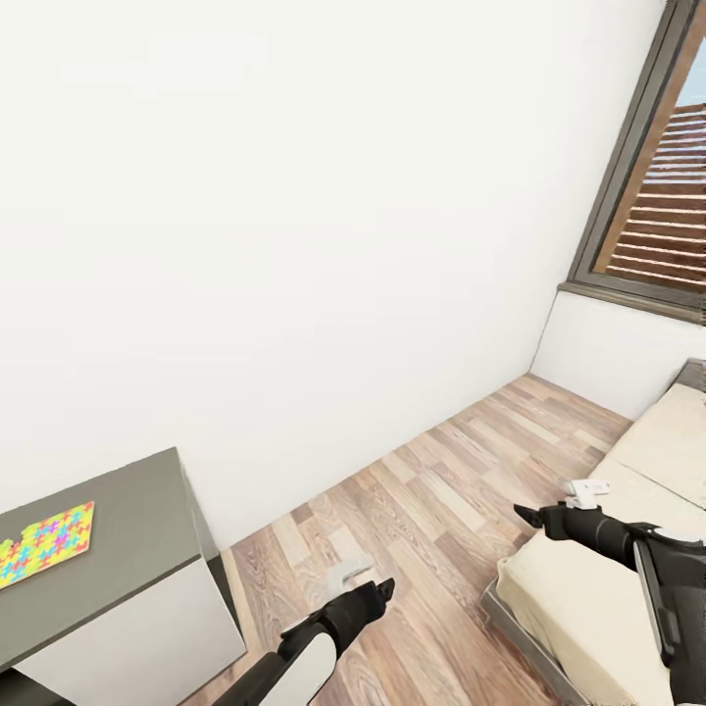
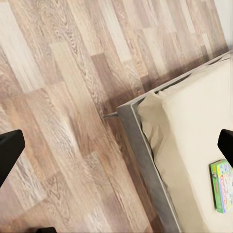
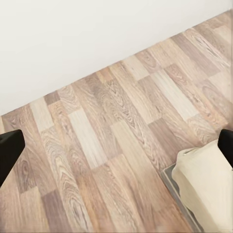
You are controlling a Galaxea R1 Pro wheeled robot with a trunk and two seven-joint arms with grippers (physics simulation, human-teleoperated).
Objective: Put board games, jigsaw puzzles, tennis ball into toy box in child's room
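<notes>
From the head camera we've got a puzzle [image 1: 44,542] on the desk [image 1: 137,529] at 8 o'clock and the bed [image 1: 608,549] at 4, while both wrist cameras show fingers [image 2: 9,150] [image 3: 9,150] spread wide, empty, and the left one catches a green game box [image 2: 223,184] on the mattress.

- You see one jigsaw puzzle [image 1: 44,542], a thin bright multicoloured square, lying flat on the table's [image 1: 137,529] grey top.
- Your green board game [image 2: 222,185] lies flat on the bed's [image 2: 194,126] beige mattress.
</notes>
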